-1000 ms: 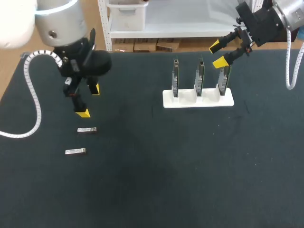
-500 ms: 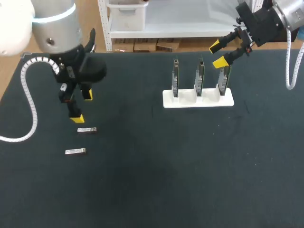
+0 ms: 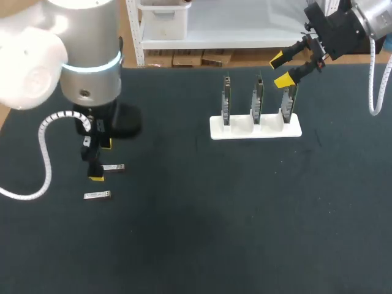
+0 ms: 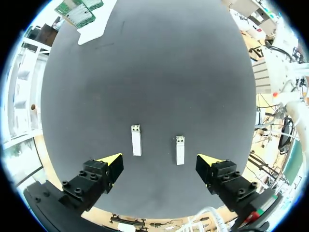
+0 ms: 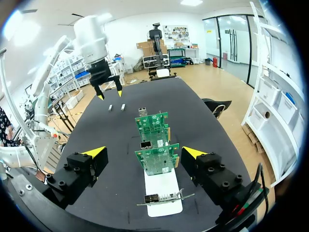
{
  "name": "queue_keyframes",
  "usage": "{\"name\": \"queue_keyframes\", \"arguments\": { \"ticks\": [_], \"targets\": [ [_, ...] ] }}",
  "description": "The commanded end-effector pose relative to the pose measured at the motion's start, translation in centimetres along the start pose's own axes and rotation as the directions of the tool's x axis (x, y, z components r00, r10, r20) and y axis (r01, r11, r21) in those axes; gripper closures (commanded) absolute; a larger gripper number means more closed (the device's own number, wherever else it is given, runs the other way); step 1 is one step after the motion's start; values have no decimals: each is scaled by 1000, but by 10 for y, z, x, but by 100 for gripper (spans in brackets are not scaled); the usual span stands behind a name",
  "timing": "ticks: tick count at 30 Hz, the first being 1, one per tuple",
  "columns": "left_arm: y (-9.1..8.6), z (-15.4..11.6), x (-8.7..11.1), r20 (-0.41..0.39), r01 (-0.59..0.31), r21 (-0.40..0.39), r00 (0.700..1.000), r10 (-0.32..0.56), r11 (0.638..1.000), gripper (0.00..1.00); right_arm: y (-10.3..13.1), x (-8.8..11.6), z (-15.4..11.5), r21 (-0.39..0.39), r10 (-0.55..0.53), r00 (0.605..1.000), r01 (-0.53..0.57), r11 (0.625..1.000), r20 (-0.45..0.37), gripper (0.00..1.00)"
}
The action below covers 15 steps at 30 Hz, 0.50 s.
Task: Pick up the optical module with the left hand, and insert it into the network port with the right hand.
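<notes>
The head camera is looking down from behind over the whole dark matte bench (image 3: 214, 233). The left wrist camera is pointing down, close above two small silver rectangular modules (image 4: 136, 140); the right wrist camera is viewing them from the far right.

Left claw (image 3: 100, 161) beside optical module (image 3: 112, 167), second module (image 3: 97, 195) near, right claw (image 3: 283, 69) above card stand (image 3: 269, 130)

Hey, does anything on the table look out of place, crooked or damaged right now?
Nothing stands out. Both modules lie flat on the mat, apart, ahead of the open left gripper. The three cards stand upright in the stand, and the open right gripper hangs by them, empty.
</notes>
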<state>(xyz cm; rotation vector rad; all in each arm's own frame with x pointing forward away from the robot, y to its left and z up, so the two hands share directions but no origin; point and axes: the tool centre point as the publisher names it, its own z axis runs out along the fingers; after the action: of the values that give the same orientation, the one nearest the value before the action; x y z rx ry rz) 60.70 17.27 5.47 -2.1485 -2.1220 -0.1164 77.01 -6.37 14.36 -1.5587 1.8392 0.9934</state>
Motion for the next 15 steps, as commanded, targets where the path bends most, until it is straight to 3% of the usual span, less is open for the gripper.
{"name": "queue_keyframes", "arguments": {
  "ticks": [1, 15],
  "targets": [
    [5, 10, -2, 0, 6, 10, 1000, -6, 1000, 0, 2, 0, 0, 4, -1, 1000, 1, 1000, 1, 0],
    [18, 26, 1, 13, 47, 29, 999, -47, 998, 0, 2, 0, 0, 4, -1, 1000, 1, 1000, 1, 0]
  ]
}}
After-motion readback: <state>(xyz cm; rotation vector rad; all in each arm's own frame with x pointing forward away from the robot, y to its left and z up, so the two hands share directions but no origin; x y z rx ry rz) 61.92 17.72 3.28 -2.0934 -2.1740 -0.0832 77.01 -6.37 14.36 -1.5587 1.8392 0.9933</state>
